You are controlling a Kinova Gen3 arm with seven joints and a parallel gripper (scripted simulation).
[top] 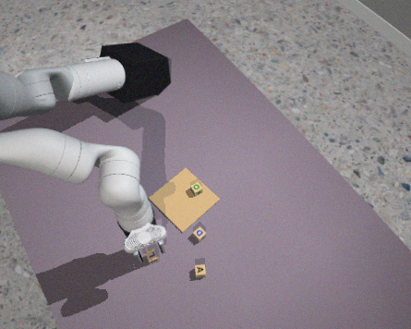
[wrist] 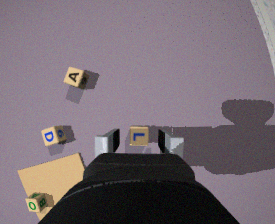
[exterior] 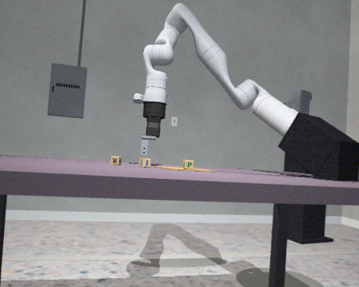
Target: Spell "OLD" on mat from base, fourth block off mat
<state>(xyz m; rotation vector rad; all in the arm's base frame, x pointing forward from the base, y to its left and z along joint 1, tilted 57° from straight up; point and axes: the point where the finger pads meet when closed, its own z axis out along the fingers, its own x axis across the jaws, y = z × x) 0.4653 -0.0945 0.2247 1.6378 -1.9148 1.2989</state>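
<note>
I have the fingers spread to their full width with nothing between them. In the wrist view the L block [wrist: 138, 136] sits in the gap between the two tips; from the exterior view the tips hang just above the block's top, not touching it. The gripper [top: 151, 251] points straight down over that block [top: 152, 255], which lies on the purple worktop [top: 272, 194], off the mat.

The mat [top: 180, 210] is a tan square, flat on the worktop, just beside the gripper toward the robot base. The O block [top: 196, 188] stands on it, near the middle of the mat's far edge from the gripper, green letter up. The D block [top: 199, 233] rests on the worktop just off the mat's edge, blue letter up. The A block [top: 199, 271] lies farther out, apart from the D block and well clear of the mat.

The white arm [exterior: 214, 56] arches over from the black pedestal [top: 139, 69] at the worktop's corner, and its shadow falls across the worktop beside the L block. Around the worktop I see a speckled floor [top: 309, 69].
</note>
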